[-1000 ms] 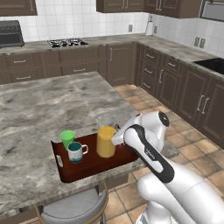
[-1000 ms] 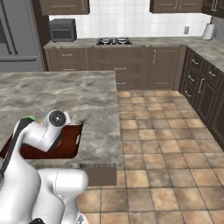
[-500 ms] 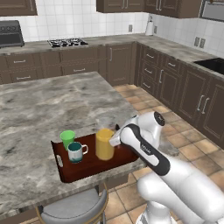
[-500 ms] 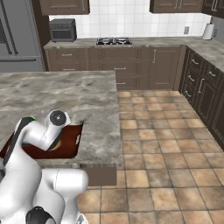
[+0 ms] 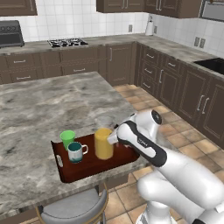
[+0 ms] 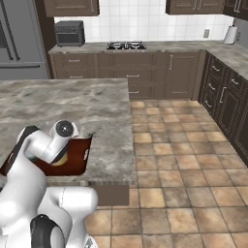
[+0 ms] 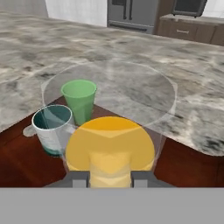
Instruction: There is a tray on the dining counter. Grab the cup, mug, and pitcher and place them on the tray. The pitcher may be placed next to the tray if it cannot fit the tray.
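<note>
- Left base view: I see one tray (image 5: pixel 89 166) near the close edge of the dining counter (image 5: pixel 43 109), carrying three vessels. One green cup (image 5: pixel 67 138) stands at the tray's far left, one mug (image 5: pixel 75 152) just in front of it with its white handle turned toward the pitcher, and one pitcher (image 5: pixel 104 142) upright to their right, near the tray's middle.
- In the same view the arm reaches in from the right and its hand end meets the pitcher's right side. The gripper (image 5: pixel 114 137) sits against it there, but I cannot make out the fingers from this side. One grey stool seat (image 5: pixel 74 210) shows below the counter edge.
- Right base view: the arm's white body covers most of the tray (image 6: pixel 77 157); I get its right short end with one slot handle and a sliver of yellow behind the wrist. Cup and mug are hidden here.
- Hand view: this gives me what the base cameras don't. The two fingertips (image 7: pixel 81 178) stand on either side of the pitcher's (image 7: pixel 110 148) yellow body, closed against it, so I read the gripper (image 7: pixel 110 180) as clamped on the pitcher. Through and beside its clear top I count one cup (image 7: pixel 80 100) and one mug (image 7: pixel 53 129), close together on the tray (image 7: pixel 188 164), the mug nearer to me.
</note>
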